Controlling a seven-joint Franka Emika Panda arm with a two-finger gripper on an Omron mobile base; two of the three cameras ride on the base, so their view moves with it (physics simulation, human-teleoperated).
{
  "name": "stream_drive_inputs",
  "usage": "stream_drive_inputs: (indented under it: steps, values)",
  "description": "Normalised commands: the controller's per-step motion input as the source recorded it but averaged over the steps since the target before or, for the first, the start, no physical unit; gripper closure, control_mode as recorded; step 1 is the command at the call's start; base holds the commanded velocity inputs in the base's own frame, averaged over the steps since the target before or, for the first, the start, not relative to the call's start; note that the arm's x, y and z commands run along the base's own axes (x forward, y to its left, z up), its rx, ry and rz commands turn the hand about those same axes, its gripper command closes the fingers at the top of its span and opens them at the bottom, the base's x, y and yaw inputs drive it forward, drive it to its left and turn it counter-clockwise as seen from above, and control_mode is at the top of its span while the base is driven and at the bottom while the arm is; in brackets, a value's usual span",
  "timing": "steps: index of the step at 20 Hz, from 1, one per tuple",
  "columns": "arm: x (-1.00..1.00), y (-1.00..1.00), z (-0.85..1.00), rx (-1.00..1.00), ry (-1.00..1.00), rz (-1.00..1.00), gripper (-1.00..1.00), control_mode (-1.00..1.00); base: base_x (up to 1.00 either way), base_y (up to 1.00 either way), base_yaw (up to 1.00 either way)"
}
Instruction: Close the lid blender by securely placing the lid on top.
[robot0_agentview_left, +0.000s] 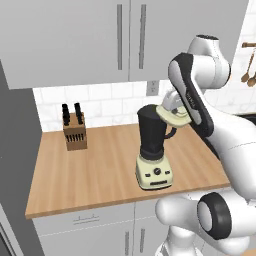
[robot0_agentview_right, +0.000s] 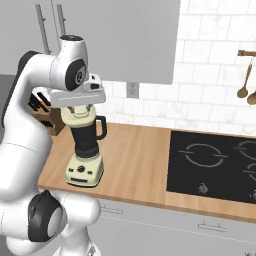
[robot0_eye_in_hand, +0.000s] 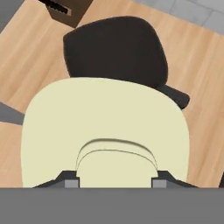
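Over counter (robot0_agentview_left: 75, 175): lid (robot0_eye_in_hand: 105, 131), seemingly finger-held, above blender (robot0_agentview_left: 152, 150).

We see the cream lid (robot0_eye_in_hand: 105, 131) held tilted just above and beside the blender (robot0_agentview_left: 154, 150) mouth, not seated; the dark jar stands upright on its cream base on the wooden tabletop (robot0_agentview_left: 90, 170).

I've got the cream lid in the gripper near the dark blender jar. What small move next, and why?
Probably shift the pale cream round lid sideways over the dark tapered blender jar before lowering. In the hand view the jar's mouth sits offset beyond the lid's edge, and the left base view shows the lid up beside the jar's rim, not centred over it.
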Motion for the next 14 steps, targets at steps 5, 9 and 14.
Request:
stream_drive_inputs:
  steps: [5, 9, 14]
  values:
    - [0.57, 0.26, 0.0, -0.04, -0.02, 0.04, 1.0, -1.0, 0.0, 0.0, 0.0]
    - [0.44, 0.47, -0.14, -0.07, 0.0, 0.04, 1.0, -1.0, 0.0, 0.0, 0.0]
    - [0.49, 0.07, -0.2, -0.03, -0.02, 0.07, 1.0, -1.0, 0.0, 0.0, 0.0]
